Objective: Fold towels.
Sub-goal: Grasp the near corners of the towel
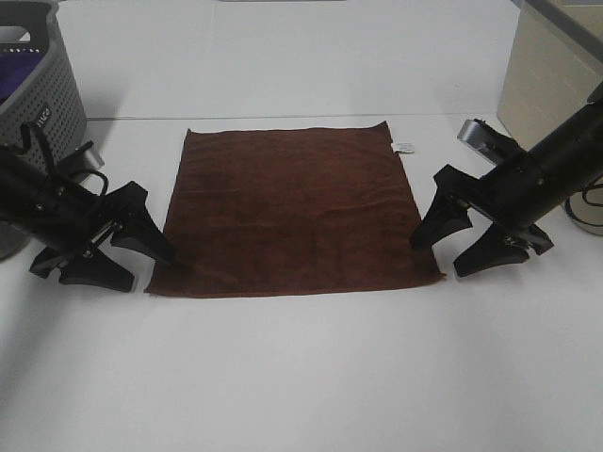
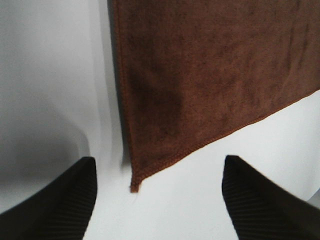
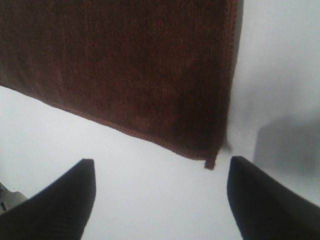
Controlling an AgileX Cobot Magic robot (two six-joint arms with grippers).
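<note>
Lying flat: the towel [image 1: 292, 212], dark reddish-brown and square, is spread open on the table between the two grippers.
Left gripper [image 1: 149, 271]: fingers spread wide, gripping nothing, low over the table just beside the towel's near left corner. In its wrist view that corner sits just ahead of the gap between the fingertips, not touching either one.
Right gripper [image 1: 438, 259]: fingers also apart and empty, just beside the near right corner. That corner lies ahead of the gap, closer to one finger.
Tag [image 1: 403, 147]: small and white, at the towel's far right corner, well beyond the right gripper.
Table [image 1: 301, 377]: plain white and smooth, with soft shadows under both grippers.
Basket [image 1: 42, 85]: grey and perforated, behind the left arm, with something purple inside.
Room: a pale beige box [image 1: 546, 85] stands behind the right arm.
</note>
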